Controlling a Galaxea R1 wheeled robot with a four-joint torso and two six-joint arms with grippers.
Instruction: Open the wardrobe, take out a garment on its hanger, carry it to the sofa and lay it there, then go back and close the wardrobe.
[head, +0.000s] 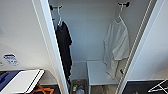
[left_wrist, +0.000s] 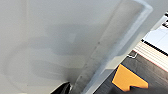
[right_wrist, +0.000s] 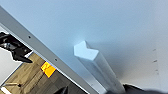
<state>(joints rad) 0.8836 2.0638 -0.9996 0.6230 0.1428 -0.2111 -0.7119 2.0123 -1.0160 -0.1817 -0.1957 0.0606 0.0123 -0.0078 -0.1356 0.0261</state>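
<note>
Already the wardrobe (head: 87, 37) stands open, its doors swung out to either side; each wrist camera sits close against a door, the right one by a small white handle (right_wrist: 96, 65), and I cannot tell whether either gripper is open or closed. Low down, nearest, a box (head: 78, 88) holds bottles beside a white shelf (head: 98, 72). Farther in and higher, the garment (head: 117, 43) hangs lengthwise from the hanger (head: 120, 13) on the right, likely nearer the right arm; a black garment (head: 64, 47) hangs left.
</note>
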